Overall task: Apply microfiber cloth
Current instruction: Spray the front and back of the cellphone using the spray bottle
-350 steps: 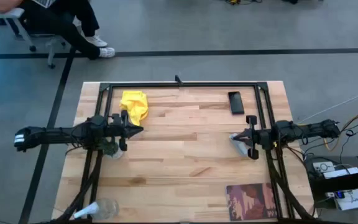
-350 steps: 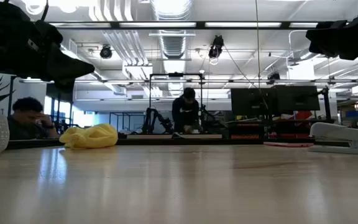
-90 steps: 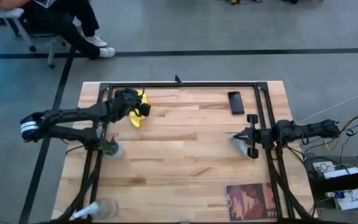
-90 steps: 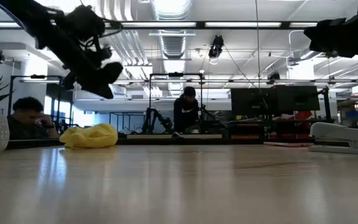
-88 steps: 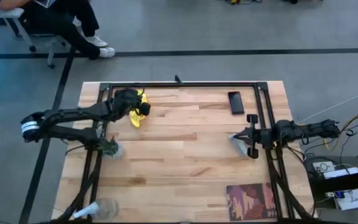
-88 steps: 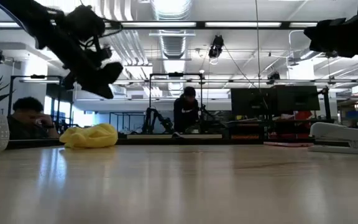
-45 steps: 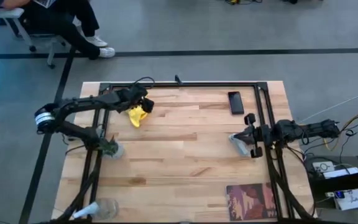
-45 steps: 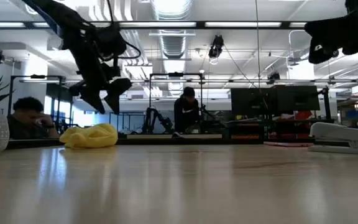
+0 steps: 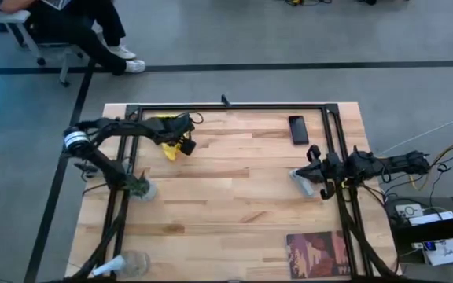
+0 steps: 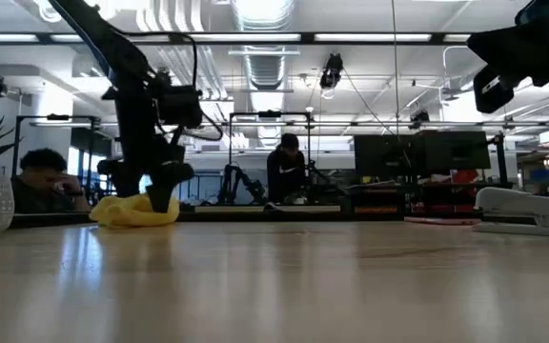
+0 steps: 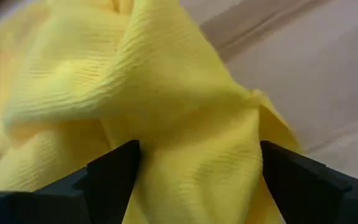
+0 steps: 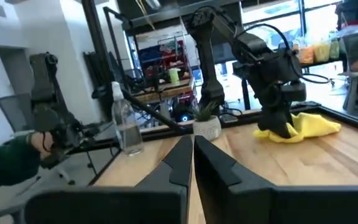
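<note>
Wooden table, left gripper fingers astride microfiber cloth.

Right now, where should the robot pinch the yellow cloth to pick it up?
Probably on the raised fold in the middle of the microfiber cloth, coming straight down from above. The cloth lies bunched on the table, so that ridge gives something to pinch. The left tool is open, with one finger on each side of the ridge.
</note>
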Available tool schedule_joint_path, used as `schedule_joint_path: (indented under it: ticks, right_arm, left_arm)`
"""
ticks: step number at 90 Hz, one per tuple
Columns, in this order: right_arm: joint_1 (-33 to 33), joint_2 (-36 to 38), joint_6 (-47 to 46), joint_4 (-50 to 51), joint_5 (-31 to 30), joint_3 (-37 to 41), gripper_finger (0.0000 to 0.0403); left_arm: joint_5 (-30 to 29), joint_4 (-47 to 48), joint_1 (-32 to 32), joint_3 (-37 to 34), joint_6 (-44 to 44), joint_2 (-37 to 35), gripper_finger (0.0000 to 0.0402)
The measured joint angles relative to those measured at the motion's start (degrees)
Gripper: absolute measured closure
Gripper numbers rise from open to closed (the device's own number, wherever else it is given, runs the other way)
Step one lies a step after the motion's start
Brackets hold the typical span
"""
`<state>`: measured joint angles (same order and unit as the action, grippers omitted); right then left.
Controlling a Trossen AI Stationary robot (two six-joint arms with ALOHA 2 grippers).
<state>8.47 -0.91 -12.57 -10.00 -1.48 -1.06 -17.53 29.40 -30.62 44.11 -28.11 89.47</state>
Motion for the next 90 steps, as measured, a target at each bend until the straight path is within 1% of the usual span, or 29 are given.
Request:
schedule_joint_path:
  ticks: [17,22,27,34,43,55,59,62,76,83,90]
  right_arm:
    - [0.0,0.0,-2.9,-1.2,0.0,0.0,0.0403]
    - [0.0,0.0,-1.9,-1.7,-0.3,0.0,0.0403]
    - [0.0,0.0,0.3,-2.7,-2.3,0.0,0.0403]
    - [0.0,0.0,1.9,-3.3,-7.7,0.0,0.0403]
    - [0.0,-0.1,4.5,-2.9,-13.9,0.0,0.0403]
    - [0.0,-1.5,7.2,-2.5,-15.0,0.0,0.0403]
    - [0.0,-2.0,7.3,-3.0,-15.5,0.0,0.0403]
    - [0.0,-2.4,7.3,-3.0,-16.2,0.0,0.0403]
    - [0.0,-5.7,6.4,-3.0,-18.7,0.0,0.0403]
    - [0.0,-8.5,5.9,-4.7,-18.7,0.0,0.0403]
    - [0.0,-13.1,5.5,-8.4,-19.3,0.0,0.0403]
  left_arm:
    - [-0.9,-5.1,1.7,-2.7,-0.9,2.9,0.0095]
    - [-1.5,-6.4,2.9,-2.9,-1.1,3.2,0.0105]
    - [-1.6,-7.5,3.9,-2.9,-1.1,3.3,0.0126]
    - [-1.6,-8.9,5.0,-3.1,-1.1,3.2,0.0172]
    - [-1.4,-11.3,6.2,-3.2,-1.1,2.9,0.0251]
    - [-1.2,-13.9,8.2,-3.4,-0.9,2.8,0.0363]
    - [-1.0,-15.2,9.0,-3.4,-0.7,2.8,0.0385]
    - [-0.8,-16.5,9.7,-3.4,-0.6,2.9,0.0389]
    - [2.0,-24.9,13.6,-3.6,2.6,3.1,0.0382]
    - [3.7,-31.5,15.9,-3.6,4.0,3.1,0.0392]
    - [4.8,-39.9,18.5,-3.9,5.8,3.1,0.0397]
